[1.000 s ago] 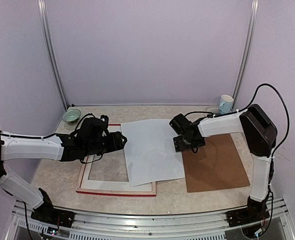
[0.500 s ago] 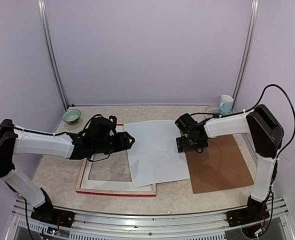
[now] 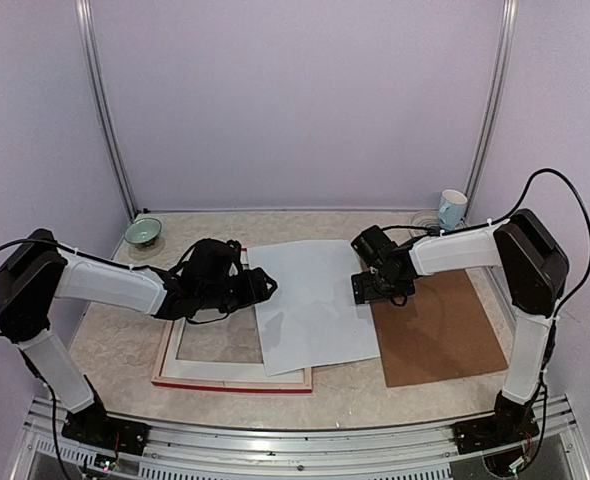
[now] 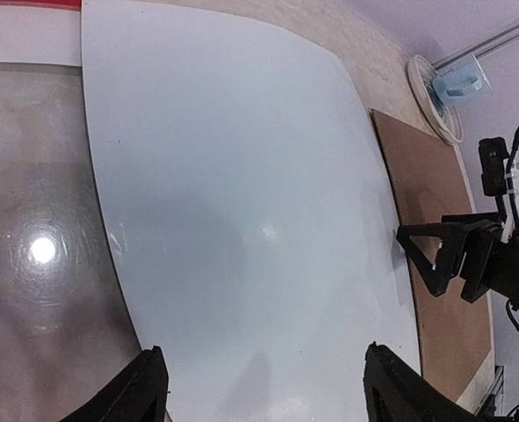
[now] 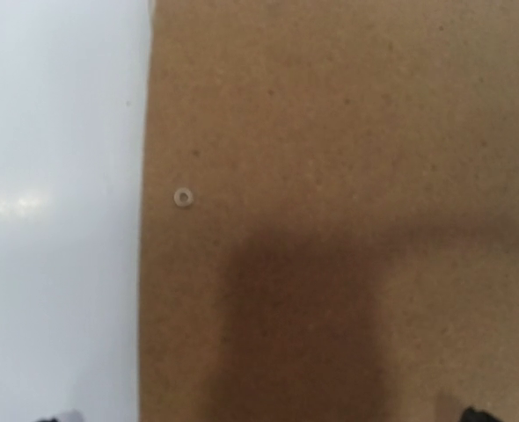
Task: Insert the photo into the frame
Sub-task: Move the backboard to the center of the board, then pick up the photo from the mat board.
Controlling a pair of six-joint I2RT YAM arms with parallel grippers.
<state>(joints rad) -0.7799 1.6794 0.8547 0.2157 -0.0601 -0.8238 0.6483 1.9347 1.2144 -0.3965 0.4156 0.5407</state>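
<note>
With jaws spread wide on left gripper [image 3: 267, 285] and right gripper [image 3: 373, 291], flanking the photo [image 3: 310, 300] lying white-side-up partly over the frame [image 3: 235, 378], ease it squarely toward the table's [image 3: 115, 345] left edge, corners matched first.

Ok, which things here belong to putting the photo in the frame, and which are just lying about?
Job: large white-backed paper photo; red-edged pale wood rectangular frame.
Lying about: flat brown board; small green bowl; white mug.
</note>
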